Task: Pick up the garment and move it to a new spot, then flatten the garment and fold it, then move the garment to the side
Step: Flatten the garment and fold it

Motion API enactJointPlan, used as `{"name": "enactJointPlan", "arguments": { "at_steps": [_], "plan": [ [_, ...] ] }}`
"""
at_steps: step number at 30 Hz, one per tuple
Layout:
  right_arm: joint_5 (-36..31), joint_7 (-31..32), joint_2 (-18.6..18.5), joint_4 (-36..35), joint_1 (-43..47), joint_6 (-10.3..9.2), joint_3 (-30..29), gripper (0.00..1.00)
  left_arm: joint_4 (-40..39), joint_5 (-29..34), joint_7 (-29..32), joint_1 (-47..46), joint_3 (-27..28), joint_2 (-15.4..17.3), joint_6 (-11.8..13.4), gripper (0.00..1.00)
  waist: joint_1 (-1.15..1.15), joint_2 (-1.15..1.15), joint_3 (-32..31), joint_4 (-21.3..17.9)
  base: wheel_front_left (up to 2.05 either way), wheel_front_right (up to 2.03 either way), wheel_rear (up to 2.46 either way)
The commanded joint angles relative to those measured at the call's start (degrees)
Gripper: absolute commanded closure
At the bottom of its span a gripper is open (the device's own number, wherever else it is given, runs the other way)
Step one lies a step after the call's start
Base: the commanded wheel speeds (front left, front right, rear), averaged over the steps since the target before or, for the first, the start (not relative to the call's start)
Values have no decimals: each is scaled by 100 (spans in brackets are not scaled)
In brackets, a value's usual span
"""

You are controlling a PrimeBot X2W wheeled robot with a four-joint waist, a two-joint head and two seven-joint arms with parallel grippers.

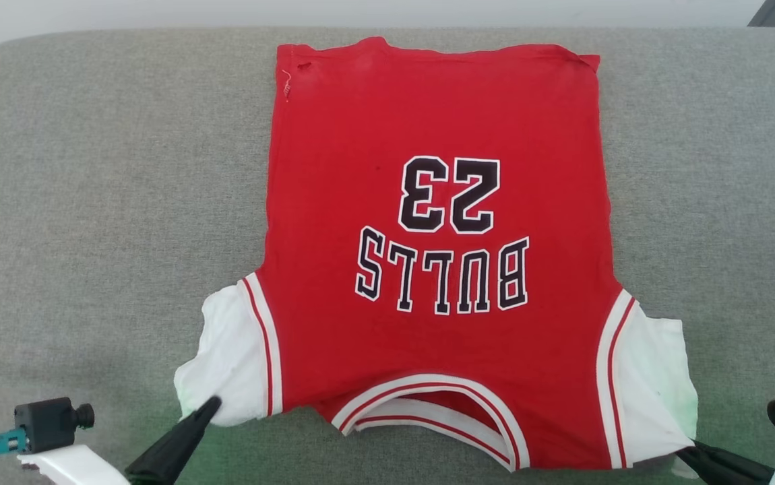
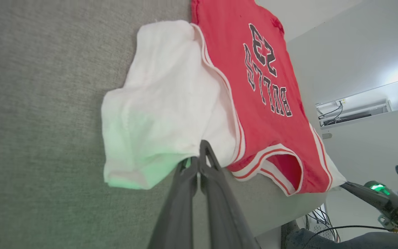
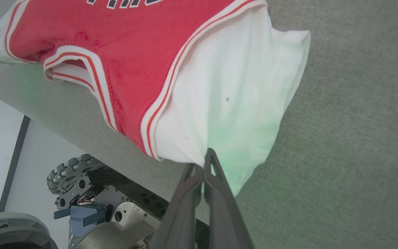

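Pinching the hem of a white sleeve, the left claw (image 2: 197, 155) has its two dark fingers pressed together on the cloth at the garment's near left corner. The right claw (image 3: 204, 159) is likewise closed tight on the hem of the opposite sleeve (image 3: 233, 97), at the near right corner. A faint green glow tints both sleeves close to the fingertips.

Between the two claws the garment (image 1: 441, 121) lies spread flat, with its striped neck opening (image 1: 428, 404) toward the robot and its bottom hem at the far side. It sits a little right of the middle of the counter (image 1: 91, 202), whose top is covered in grey woven fabric with a rounded near edge.

Beyond the far edge runs a pale wall. Below the near edge, the right wrist view shows a grey roller wheel (image 3: 71, 173) on a white floor. The left wrist view shows a white wall with a ledge carrying dark cables (image 2: 351, 110).

On the red front, black letters outlined in white read "BULLS" (image 1: 443, 275), with the number "23" (image 1: 449, 194) beyond them; both are upside down in the head view.
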Motion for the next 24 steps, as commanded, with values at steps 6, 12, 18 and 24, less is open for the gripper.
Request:
{"name": "enactJointPlan", "arguments": {
  "at_steps": [6,12,18,24],
  "plan": [
    [-97,259,283,349,-441,-2,196,100,280,76,-123,-214,16,-530,4,100,0,0,-41,-26,0,0,0],
    [-324,216,321,1352,-962,-2,679,100,686,122,-104,-380,-84,-867,4,100,0,0,-18,-51,0,0,0],
    [-446,-120,351,1816,-1259,-2,1016,79,904,121,-98,-413,-138,-973,4,100,0,0,-22,-53,0,0,0],
    [-498,-392,109,1688,-1411,-2,953,0,838,193,-138,-351,-177,-968,4,100,0,0,-80,-25,0,0,0]
  ]
}}
